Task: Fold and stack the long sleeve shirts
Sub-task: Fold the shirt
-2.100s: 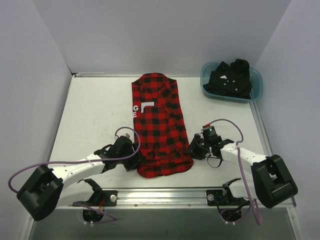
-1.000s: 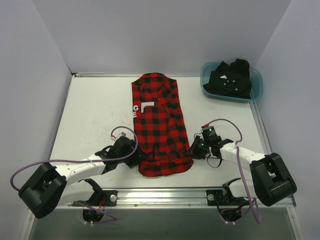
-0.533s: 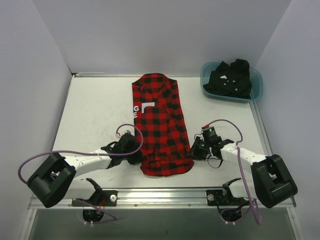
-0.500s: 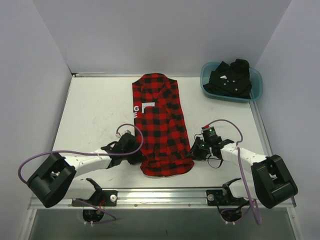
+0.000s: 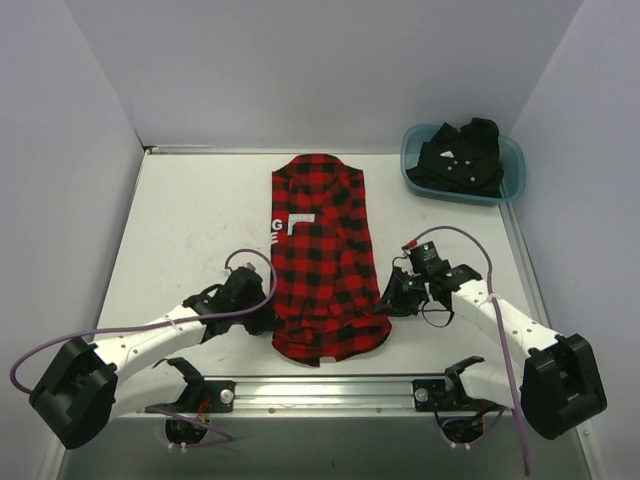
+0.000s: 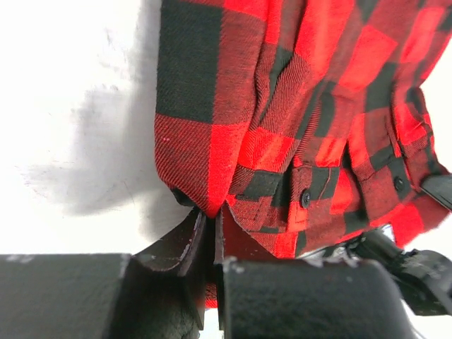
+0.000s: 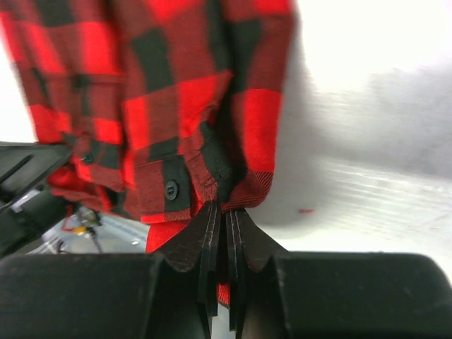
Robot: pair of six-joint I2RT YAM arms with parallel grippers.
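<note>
A red-and-black checked long sleeve shirt (image 5: 325,255) lies lengthwise on the table, folded into a narrow strip, collar at the far end. My left gripper (image 5: 268,318) is shut on its near left edge (image 6: 212,191). My right gripper (image 5: 388,300) is shut on its near right edge (image 7: 233,180). Both near corners are lifted a little off the table, and each wrist view shows the checked cloth pinched between the fingertips. A second, black long sleeve shirt (image 5: 462,158) lies crumpled in the teal tub (image 5: 510,182) at the far right.
The white table (image 5: 190,230) is walled at the back and on both sides. A metal rail (image 5: 330,385) with the arm bases runs along the near edge. The tub stands against the right wall.
My left gripper has closed on the shirt's near left edge. My right arm has moved up a little, and the shirt's near end has risen with it.
</note>
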